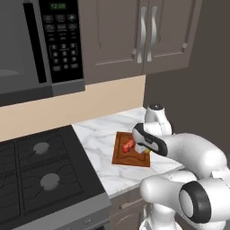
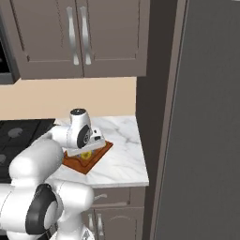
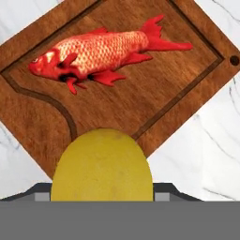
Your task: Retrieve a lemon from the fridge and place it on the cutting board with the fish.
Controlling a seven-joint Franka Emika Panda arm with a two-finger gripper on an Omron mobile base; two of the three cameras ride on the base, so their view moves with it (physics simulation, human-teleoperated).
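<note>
My gripper (image 3: 102,190) is shut on the yellow lemon (image 3: 102,166), which hangs just over the near edge of the reddish-brown cutting board (image 3: 154,89). The red fish (image 3: 101,54) lies lengthwise across the far half of the board. In the left base view the board (image 1: 122,157) sits on the marble counter with the fish (image 1: 128,145) on it, and the hand partly hides the lemon (image 1: 147,152). In the right base view the lemon (image 2: 86,155) peeks out under the hand, above the board (image 2: 91,162). The grey fridge (image 2: 206,140) stands open at the right.
A black stove (image 1: 40,175) adjoins the marble counter (image 1: 101,134) on the left, with a microwave (image 1: 31,45) above it. Brown-grey wall cabinets (image 1: 143,36) hang over the counter. The counter's front edge runs just below the board.
</note>
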